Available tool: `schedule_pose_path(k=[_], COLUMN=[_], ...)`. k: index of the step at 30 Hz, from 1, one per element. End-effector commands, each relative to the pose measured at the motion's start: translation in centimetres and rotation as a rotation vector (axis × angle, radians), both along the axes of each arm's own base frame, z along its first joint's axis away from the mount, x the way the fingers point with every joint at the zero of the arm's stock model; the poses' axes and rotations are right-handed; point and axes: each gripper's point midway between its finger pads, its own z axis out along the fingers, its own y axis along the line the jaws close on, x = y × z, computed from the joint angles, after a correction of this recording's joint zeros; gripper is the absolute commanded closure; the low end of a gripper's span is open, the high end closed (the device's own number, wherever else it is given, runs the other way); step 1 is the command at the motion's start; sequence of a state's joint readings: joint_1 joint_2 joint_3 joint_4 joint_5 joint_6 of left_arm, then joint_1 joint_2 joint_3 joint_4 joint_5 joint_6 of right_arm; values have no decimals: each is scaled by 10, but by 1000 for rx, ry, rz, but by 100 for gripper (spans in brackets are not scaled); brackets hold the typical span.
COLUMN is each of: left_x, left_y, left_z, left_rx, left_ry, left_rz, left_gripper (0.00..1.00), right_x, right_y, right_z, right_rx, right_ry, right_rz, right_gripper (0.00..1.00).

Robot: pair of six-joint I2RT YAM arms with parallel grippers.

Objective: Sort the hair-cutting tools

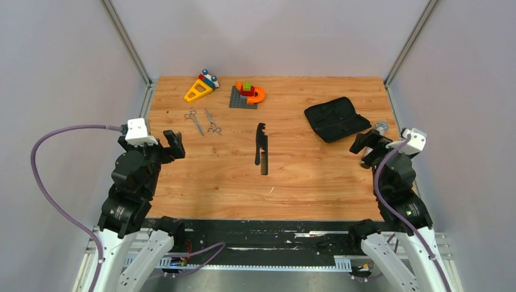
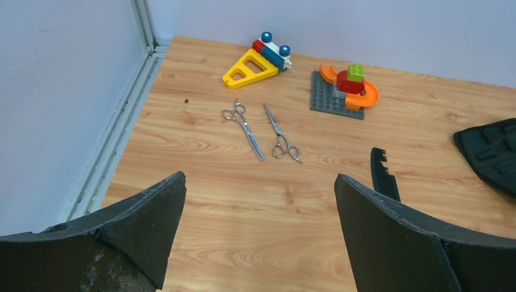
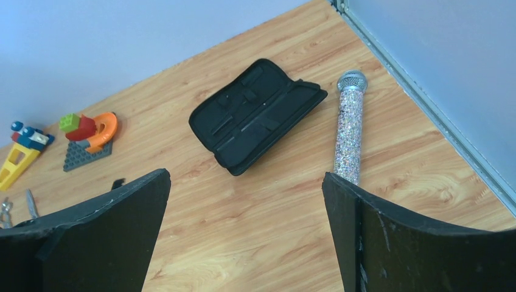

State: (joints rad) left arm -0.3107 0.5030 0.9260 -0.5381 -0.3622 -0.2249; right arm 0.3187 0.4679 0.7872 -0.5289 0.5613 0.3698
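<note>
Two silver scissors lie side by side at the back left of the table: the left pair [image 1: 195, 120] [image 2: 244, 128] and the right pair [image 1: 212, 121] [image 2: 281, 134]. The black comb [image 1: 262, 148] lies lengthwise at mid table; its notched end shows in the left wrist view [image 2: 382, 171]. An open black zip case [image 1: 336, 119] [image 3: 255, 115] lies at the back right. My left gripper [image 1: 173, 145] [image 2: 260, 182] is open and empty at the left edge, short of the scissors. My right gripper [image 1: 364, 145] [image 3: 246, 179] is open and empty at the right edge, near the case.
A yellow toy block piece [image 1: 198, 90] [image 2: 251, 67] and a grey baseplate with red, green and orange blocks [image 1: 246, 94] [image 2: 341, 91] stand at the back. A glittery tube [image 1: 381, 128] [image 3: 350, 129] lies by the right edge. Metal rails border both table sides.
</note>
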Motion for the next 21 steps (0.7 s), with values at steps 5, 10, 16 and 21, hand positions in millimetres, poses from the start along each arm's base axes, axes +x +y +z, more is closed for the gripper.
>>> schedule_pose_path(k=[5,10,16,21], left_x=[15,19,28,34], left_y=[-6,4,0,6], left_z=[-7,-29,-67,-75], left_rx=[28,53,54,114], left_ry=[3,92,176,207], left_rz=[-7,63,62,93], left_gripper=[0,0,0,0], right_x=[56,109,178,223], right_y=[46,75,85,82], right_z=[-9,-28,-77,-121], right_rx=[-54,-52,26,114], right_ry=[169,309,490,593], right_rz=[170,287,365,417], right_gripper=[0,0,0,0])
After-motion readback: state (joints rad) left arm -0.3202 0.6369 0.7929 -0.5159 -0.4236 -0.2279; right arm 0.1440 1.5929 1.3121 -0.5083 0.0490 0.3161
